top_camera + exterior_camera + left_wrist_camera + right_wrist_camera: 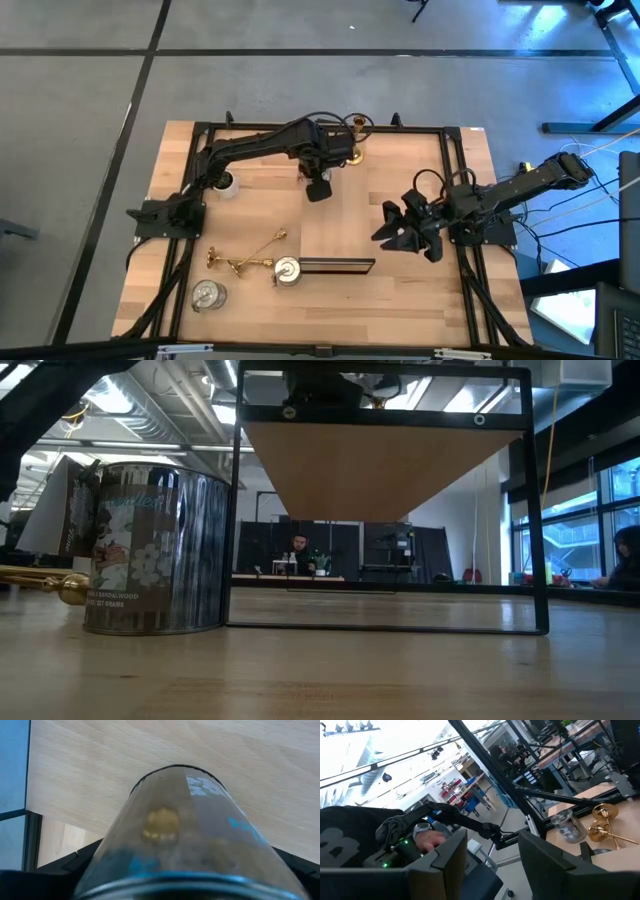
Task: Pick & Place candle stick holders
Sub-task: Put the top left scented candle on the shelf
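Note:
My left gripper (318, 188) is over the table's far middle, open around a squat silvery cup holder (175, 820) that fills the left wrist view. One gold stick holder (355, 130) stands near the far edge. Two gold stick holders (245, 258) lie on their sides at the near left. Two silvery cups (287, 271) (208, 293) stand by them; one of them shows close up in the low view (150, 550). My right gripper (390, 228) is open and empty at the table's right, clear of all of them. My left gripper is around the silvery cup's round wall (105, 855), one finger (55, 870) on each of two opposite sides. The fingers come from above and lie along the cup's height. The cup's lower end does not touch the table.
A wooden board (338, 266) on a black stand is at the near middle, right beside one silvery cup. A small white pot (225, 183) stands at the left by my left arm. The black frame (455, 160) runs around the table. Bare wood lies between the two grippers.

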